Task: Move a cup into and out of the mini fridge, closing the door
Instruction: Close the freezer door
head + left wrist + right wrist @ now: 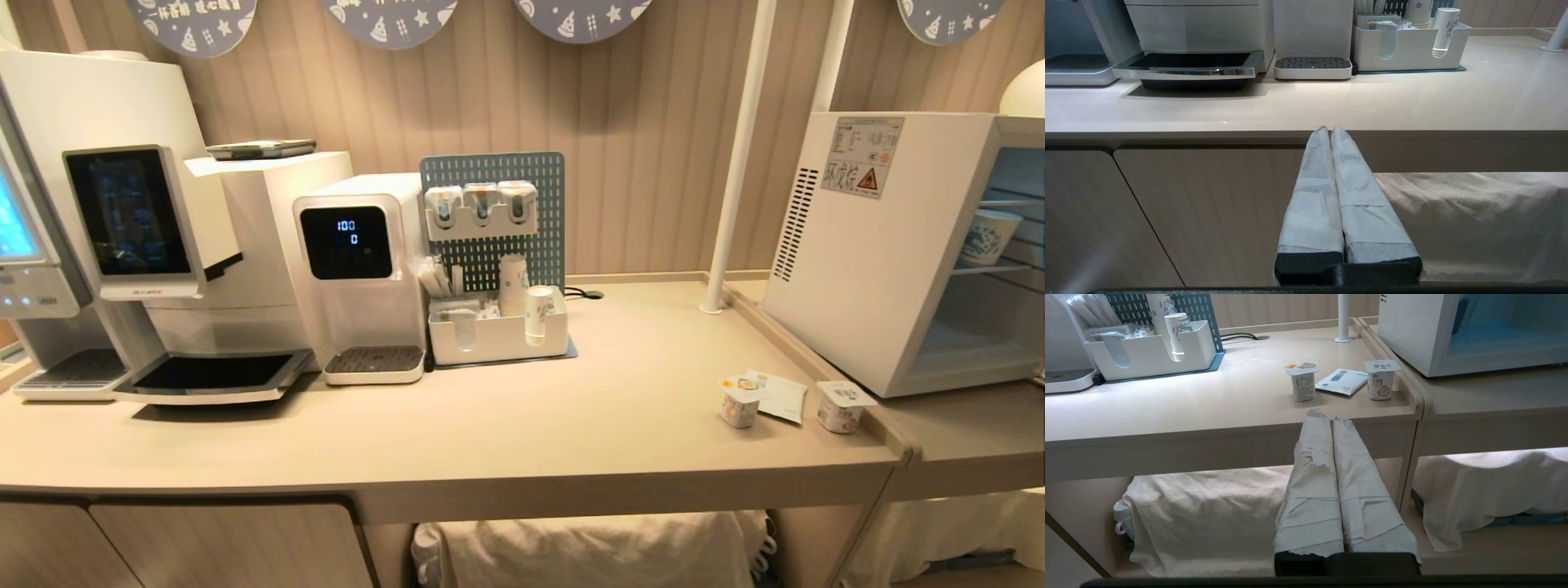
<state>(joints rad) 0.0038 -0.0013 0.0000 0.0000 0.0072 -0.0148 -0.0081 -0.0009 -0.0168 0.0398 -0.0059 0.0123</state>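
**Both tools parked low, cup on fridge shelf**

Left tool: paper-wrapped fingers pressed together, nothing held. It is seen level with the front edge of the tabletop, before the cabinet fronts below.

Right tool: wrapped fingers likewise closed on nothing, held just below the tabletop's front edge, near its right front corner. Neither tool appears in the head view.

Just beyond the right tool, near that corner, two sealed yogurt pots are noted, with a flat white packet lying between them.

The mini fridge is placed on the adjoining lower surface past the tabletop's right edge. Its interior is seen lit; a patterned cup stands upright on its wire shelf. The door cannot be made out.

Along the tabletop's back edge: a white caddy with paper cups, a water dispenser, a coffee machine.
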